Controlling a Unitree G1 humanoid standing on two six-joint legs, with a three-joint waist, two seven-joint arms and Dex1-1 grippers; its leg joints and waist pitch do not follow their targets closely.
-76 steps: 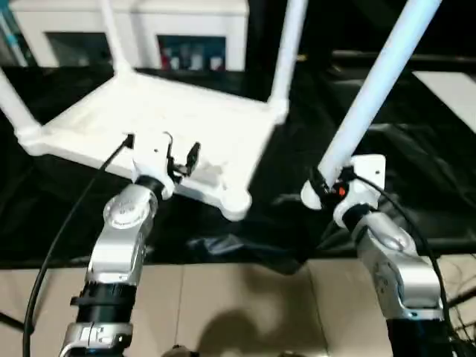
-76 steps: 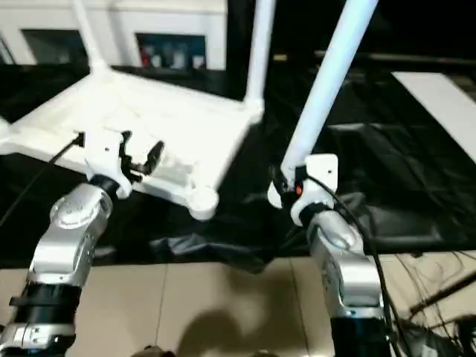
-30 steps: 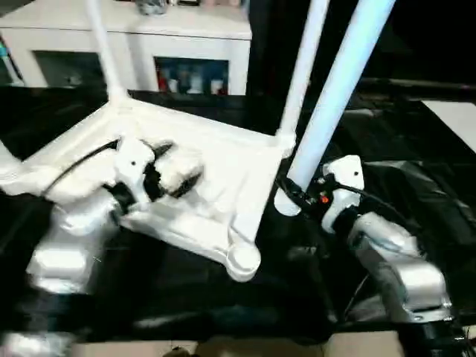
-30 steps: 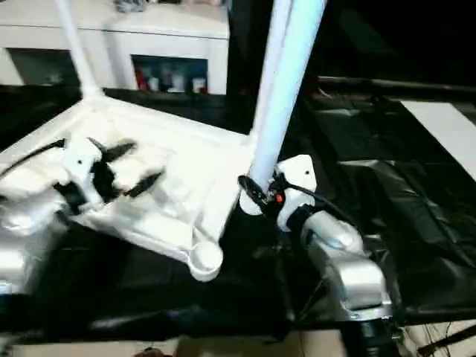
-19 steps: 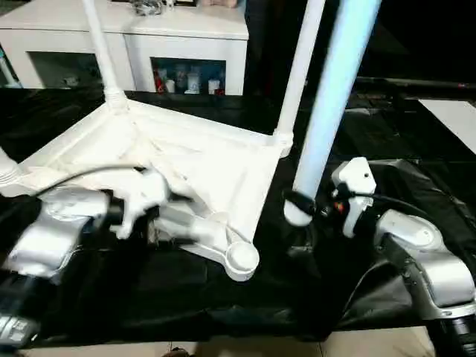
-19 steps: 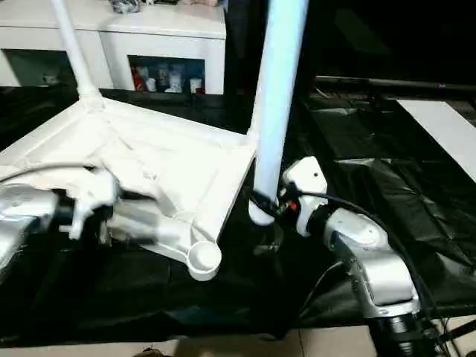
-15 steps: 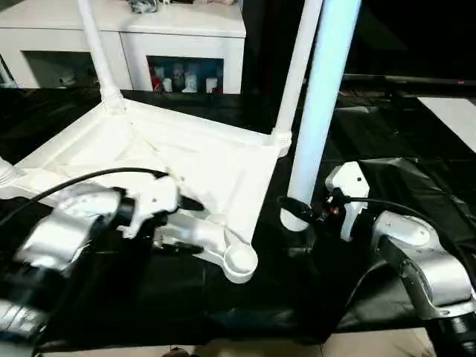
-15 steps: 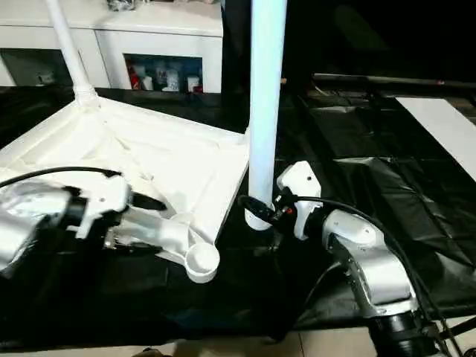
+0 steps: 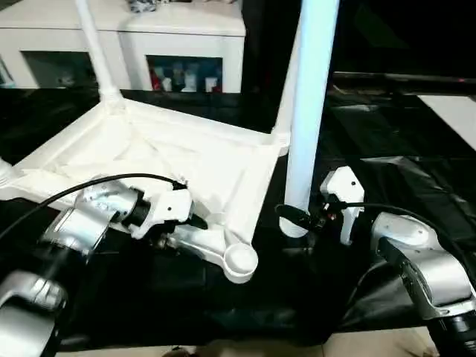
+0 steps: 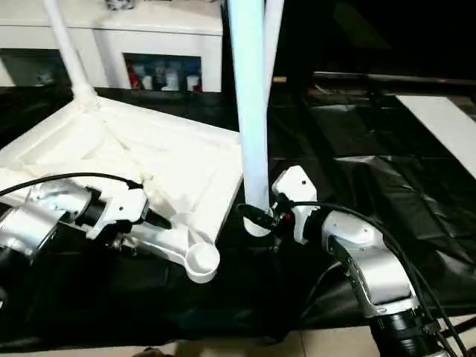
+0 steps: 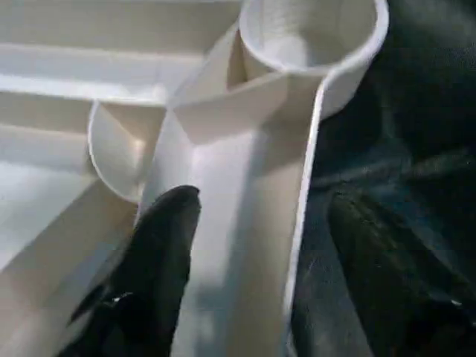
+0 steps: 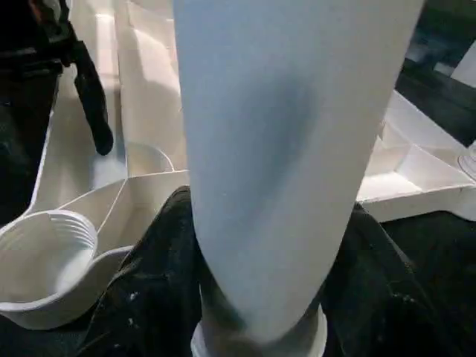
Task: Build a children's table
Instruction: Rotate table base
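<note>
The white table top [image 9: 186, 160] lay upside down, ribbed underside up, on black sheeting [image 9: 387, 141] over the worktop. Legs stood in its corner sockets: one at the far left [image 9: 93, 48], one at the far right [image 9: 286, 104]. The nearest corner socket [image 9: 239, 262] was empty. My left end effector [image 11: 253, 245] had its fingers apart, straddling the rim wall just behind that socket, one finger [image 11: 160, 260] inside, one outside. My right end effector [image 9: 297, 219] was clamped on the lower end of a loose leg [image 9: 311, 97], holding it almost upright just beside the empty socket, above the sheeting. A white cabinet [image 9: 149, 41] stood behind.
</note>
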